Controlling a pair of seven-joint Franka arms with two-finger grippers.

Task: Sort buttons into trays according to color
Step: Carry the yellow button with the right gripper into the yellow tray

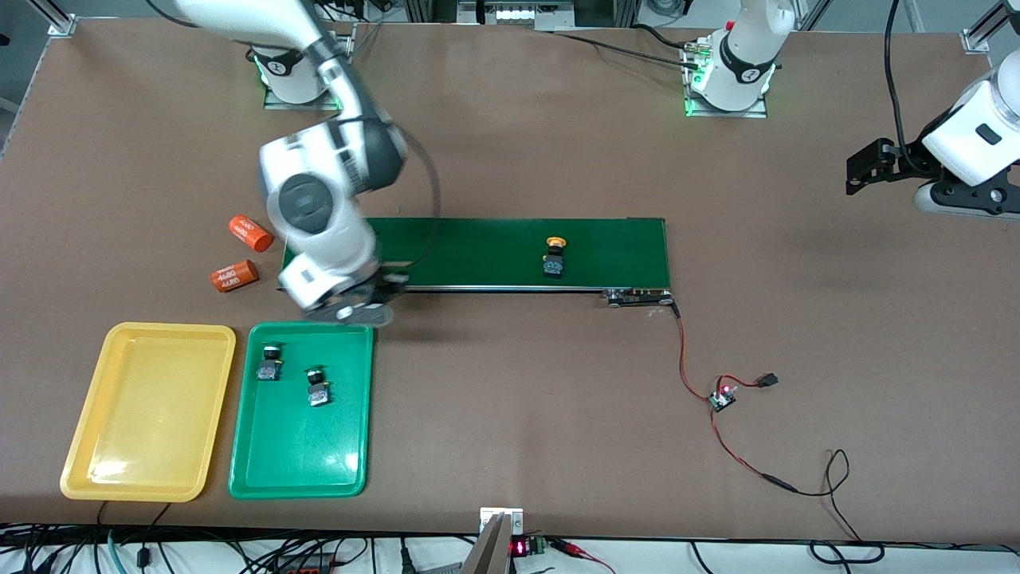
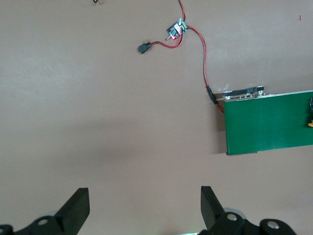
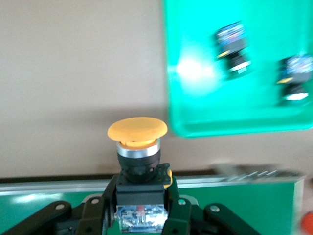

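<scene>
A yellow-capped push-button with a black-and-blue blocky body [image 3: 139,188] is sitting clamped in the right tool [image 3: 141,215], over the edge of the long dark green conveyor belt [image 1: 510,251] by the green plastic tray [image 1: 275,470]. A second yellow-capped button [image 1: 555,257] is lying on that belt. Two green-capped buttons [image 1: 269,363] [image 1: 318,387] are resting in the green tray, beside the yellow plastic tray [image 1: 143,414]. The left tool [image 2: 144,208] is waiting with fingers apart over the brown worktop [image 1: 797,319].

- Yellow tray [image 1: 149,410], plain.
- Green tray [image 1: 296,446], glossy; 2 green-capped buttons [image 1: 270,363] [image 1: 318,387] with black-and-blue bodies.
- Yellow-orange cap on held button [image 3: 138,147]; same on belt button [image 1: 555,257].
- Dark green conveyor belt [image 1: 478,251].
- 2 orange cylinders [image 1: 250,233] [image 1: 234,276], white "4680" print.
- Brown table [image 1: 558,414].
</scene>
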